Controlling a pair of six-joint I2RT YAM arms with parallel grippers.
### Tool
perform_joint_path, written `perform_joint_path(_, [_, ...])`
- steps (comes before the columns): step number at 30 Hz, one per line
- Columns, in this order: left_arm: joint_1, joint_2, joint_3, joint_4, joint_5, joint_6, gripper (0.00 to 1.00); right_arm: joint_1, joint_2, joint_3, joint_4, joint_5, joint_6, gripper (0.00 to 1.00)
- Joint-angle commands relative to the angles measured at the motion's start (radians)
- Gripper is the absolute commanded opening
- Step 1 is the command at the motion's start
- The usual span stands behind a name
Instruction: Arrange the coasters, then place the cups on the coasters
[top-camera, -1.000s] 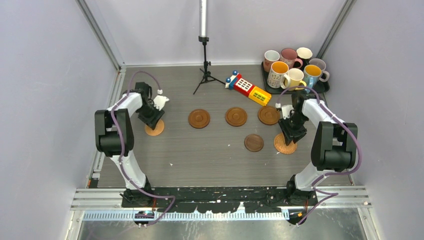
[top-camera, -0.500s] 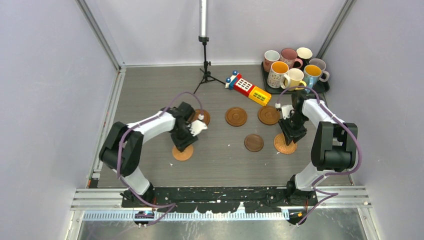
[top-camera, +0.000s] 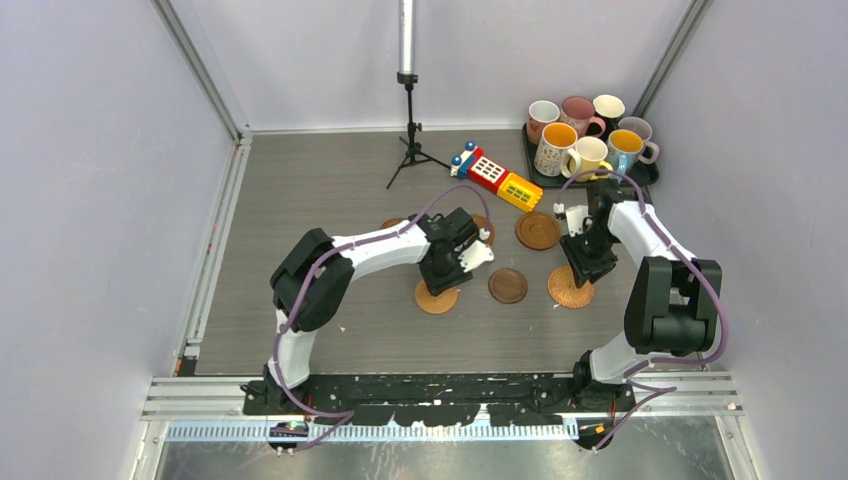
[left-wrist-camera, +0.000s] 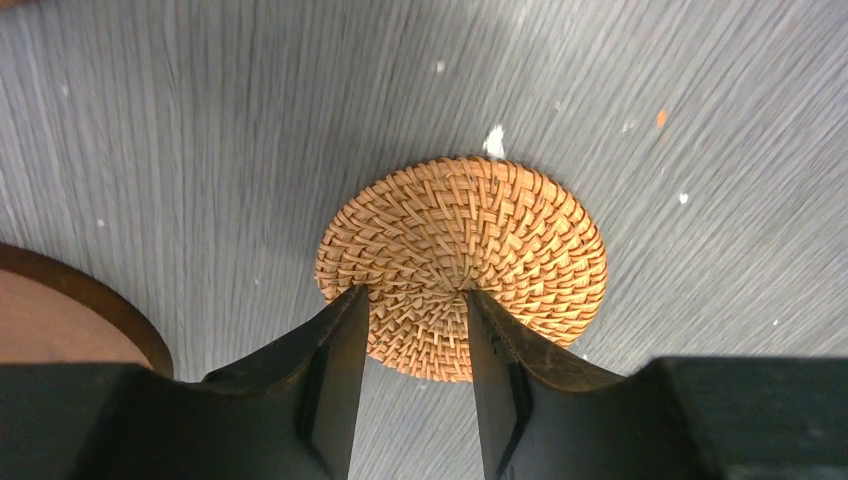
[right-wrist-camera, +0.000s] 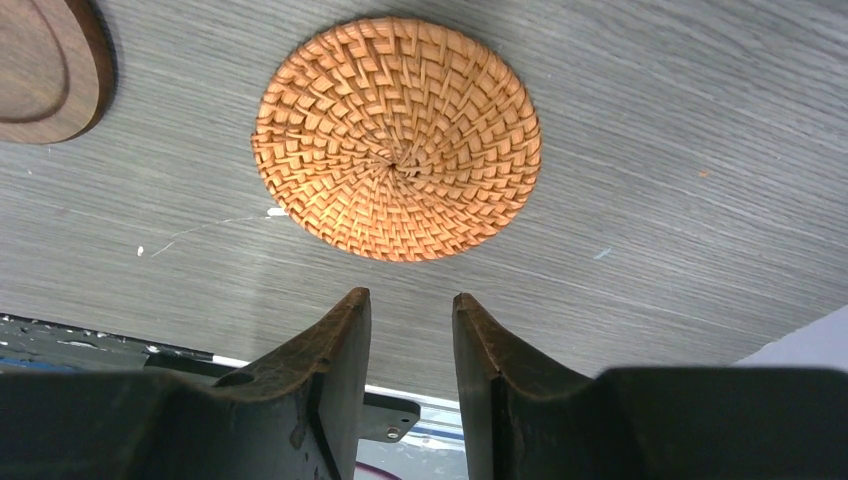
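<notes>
Left hand (top-camera: 441, 283) swung right, woven coaster (top-camera: 435, 300) carried along

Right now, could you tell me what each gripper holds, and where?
The left gripper presses down on an orange woven coaster near its middle; the right gripper holds nothing.

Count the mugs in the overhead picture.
7. All stand on the black tray in the far right corner: pale pink mug, darker pink mug and black mug along the back; patterned mug, yellow mug, blue mug and grey mug nearer. None seems hidden.
</notes>
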Motion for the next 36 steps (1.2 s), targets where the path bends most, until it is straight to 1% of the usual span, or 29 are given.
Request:
perform_joint_path(1, [-0.011,0.071,0.060,0.041,0.021,-0.044,0.43,0.002,-0.057,-0.002,-0.020,0.009,-0.011,0.41])
perform_joint_path(7, [-0.027,0.097,0.107,0.027,0.025,-0.050,0.43,0.002,-0.051,0.017,-0.021,0.007,-0.010,0.41])
perform_joint_path(14, [-0.040,0.062,0.081,0.023,0.079,-0.056,0.43,0.002,-0.034,0.040,-0.020,0.001,-0.004,0.41])
perform_joint_path(21, [-0.064,0.052,0.062,0.025,0.095,-0.060,0.44,0.002,-0.020,0.059,-0.020,-0.003,0.003,0.41])
perform_joint_path(25, [-0.060,0.058,0.085,0.020,0.076,-0.066,0.45,0.001,-0.018,0.068,-0.019,-0.003,0.007,0.41])
perform_joint_path(28, [-0.037,0.061,0.109,0.012,0.085,-0.079,0.46,0.002,-0.017,0.077,-0.024,-0.009,0.007,0.41])
perform_joint_path(32, [-0.019,0.064,0.127,0.013,0.072,-0.062,0.46,0.002,-0.016,0.087,-0.028,-0.018,0.007,0.41])
perform_joint_path(36, [-0.015,0.050,0.149,0.009,0.070,-0.051,0.49,0.002,-0.025,0.093,-0.034,-0.048,0.002,0.41])
